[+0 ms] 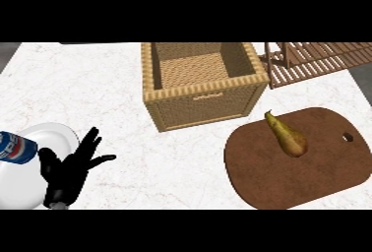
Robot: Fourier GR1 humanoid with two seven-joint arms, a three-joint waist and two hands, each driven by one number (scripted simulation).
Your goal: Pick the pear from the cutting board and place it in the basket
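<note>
The counter (109, 74) is pale marble and fills the view. On it, toward four o'clock, lies a brown oval cutting board (305, 172) with a small hole near its right edge. At twelve o'clock stands a square wicker basket (203, 98), open at the top, just up and left of the board and apart from it. At one o'clock sits a wooden slatted rack (320, 61), just right of the basket. At eight o'clock is a white plate (36, 147), with a blue can (15, 147) lying at its left edge. The left hand (69, 167) shows at seven o'clock beside the plate, fingers spread wide and straight, holding nothing. The pear (287, 137) lies on the board's upper middle, stem toward eleven o'clock, well apart from the hand.
</note>
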